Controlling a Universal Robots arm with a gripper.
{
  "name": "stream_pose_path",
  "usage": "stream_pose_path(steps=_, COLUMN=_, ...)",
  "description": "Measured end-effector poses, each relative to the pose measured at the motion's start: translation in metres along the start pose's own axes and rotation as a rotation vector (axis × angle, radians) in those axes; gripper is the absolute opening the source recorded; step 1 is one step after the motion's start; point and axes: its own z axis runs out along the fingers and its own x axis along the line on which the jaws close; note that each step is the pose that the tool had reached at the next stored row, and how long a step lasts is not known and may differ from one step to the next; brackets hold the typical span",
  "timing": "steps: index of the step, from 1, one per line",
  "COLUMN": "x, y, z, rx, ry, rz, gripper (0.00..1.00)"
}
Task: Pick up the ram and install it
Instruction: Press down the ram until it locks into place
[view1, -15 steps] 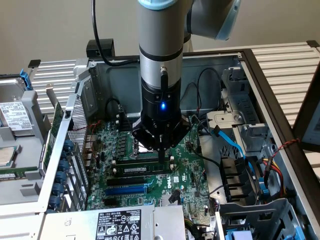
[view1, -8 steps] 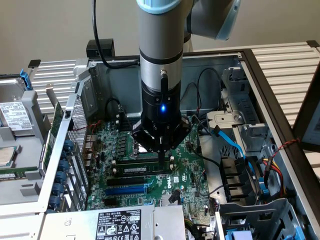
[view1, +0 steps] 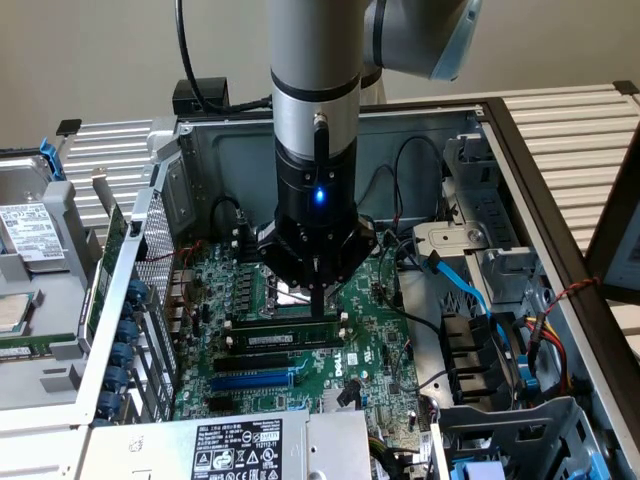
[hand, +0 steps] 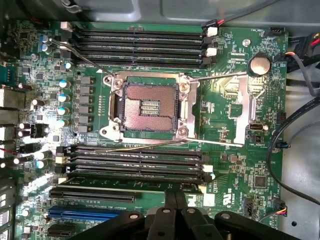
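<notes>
- Ram (view1: 290, 340) sits in one of the long black memory slots (view1: 285, 325) at the middle of the motherboard (view1: 370, 345), lying flat along its slot with a small white label showing; whether it is fully seated I cannot tell.
- Directly above it, at twelve o'clock from the stick, I see my gripper (view1: 317, 305) with its fingers drawn together, tips down at the slots. I can't make out whether they touch the ram.
- In the wrist view the closed fingers (hand: 176, 200) hang over the lower bank of slots (hand: 135, 162), with the bare processor socket (hand: 149, 107) at twelve o'clock from them.
- A blue expansion slot (view1: 255, 380) lies at six o'clock from the ram in the exterior view.
- Around the board stands the open computer case (view1: 430, 130), with a blue cable (view1: 465, 285) at three o'clock.
</notes>
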Motion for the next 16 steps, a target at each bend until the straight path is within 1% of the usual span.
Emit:
stream_pose_path(steps=8, x=0.02, y=0.0002, z=-0.0069, rx=-0.0001, ry=0.0001, rz=0.0, gripper=0.1)
stream_pose_path(steps=13, x=0.035, y=0.0007, z=-0.0077, rx=-0.0003, ry=-0.0001, rz=0.0, gripper=0.1)
stream_pose_path(steps=16, x=0.036, y=0.0008, z=-0.0077, rx=-0.0003, ry=-0.0001, rz=0.0, gripper=0.1)
